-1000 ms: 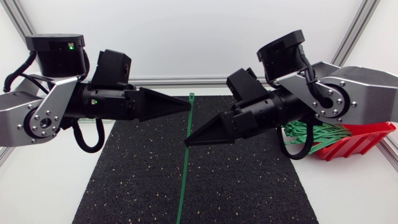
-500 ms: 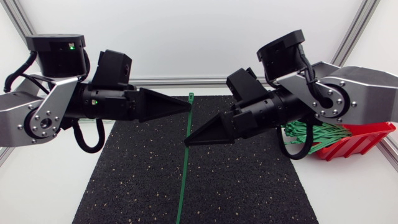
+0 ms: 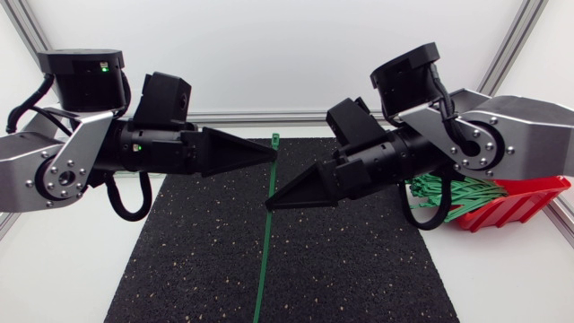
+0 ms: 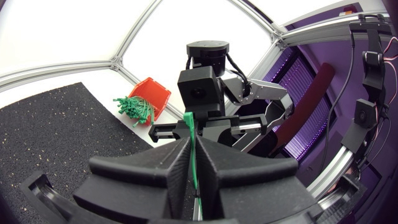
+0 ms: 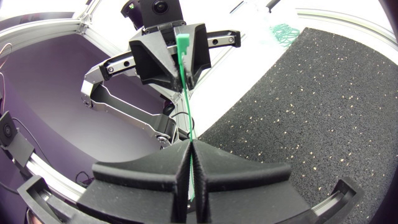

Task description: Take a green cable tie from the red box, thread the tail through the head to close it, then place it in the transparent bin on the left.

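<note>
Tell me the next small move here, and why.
Probably the black right claw should slide along the thin green plastic cable tie toward its free tail. It and the black left claw both pinch the straight tie; the left sits next to the head, while the tail runs on past the right, unthreaded.

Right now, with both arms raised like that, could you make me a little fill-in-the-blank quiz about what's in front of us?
1. The cable tie stretched between the two arms is ___ in colour.
2. The left gripper and the right gripper are both ___ on that tie.
3. The spare ties lie in a ___ box under my right arm.
4. The tie hangs above a ___ speckled mat.
Missing words: green; shut; red; black.
</note>
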Available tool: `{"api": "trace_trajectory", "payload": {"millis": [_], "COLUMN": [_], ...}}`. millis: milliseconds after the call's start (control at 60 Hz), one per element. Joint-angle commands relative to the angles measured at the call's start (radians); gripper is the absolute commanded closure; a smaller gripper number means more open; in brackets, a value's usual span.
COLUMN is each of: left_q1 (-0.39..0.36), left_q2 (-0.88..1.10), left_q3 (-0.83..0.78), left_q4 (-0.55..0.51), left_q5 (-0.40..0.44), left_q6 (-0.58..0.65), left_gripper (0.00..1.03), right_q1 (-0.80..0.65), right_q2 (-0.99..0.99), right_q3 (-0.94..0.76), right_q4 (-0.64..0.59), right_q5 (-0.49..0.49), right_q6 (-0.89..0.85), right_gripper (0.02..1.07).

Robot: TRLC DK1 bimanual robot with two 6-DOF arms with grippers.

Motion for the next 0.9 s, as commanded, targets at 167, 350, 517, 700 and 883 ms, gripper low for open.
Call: {"api": "trace_trajectory", "payload": {"millis": [167, 350, 517, 700, 883], "left_q1": [-0.009, -0.009, 0.002, 0.072, 0.126], "left_q2": [0.008, 0.0, -0.037, -0.069, -0.096], "left_q3": [-0.021, -0.015, 0.005, 0.024, 0.024], "left_q4": [-0.005, -0.069, -0.161, -0.247, -0.301], "left_q5": [-0.032, -0.08, -0.091, -0.017, 0.015], "left_q6": [0.015, 0.014, 0.034, 0.046, 0.046], "left_gripper": [0.99, 1.0, 1.0, 1.0, 1.0], "right_q1": [0.007, 0.0, -0.019, -0.019, -0.022], "right_q2": [-0.005, -0.008, -0.068, -0.109, -0.123], "right_q3": [-0.018, -0.016, -0.019, -0.024, 0.008], "right_q4": [0.013, 0.013, 0.01, -0.102, -0.315], "right_q5": [0.002, 0.002, 0.019, 0.088, 0.323], "right_q6": [0.023, 0.026, 0.012, -0.213, -0.468], "right_gripper": [1.01, 1.01, 0.54, 0.06, 0.06]}}
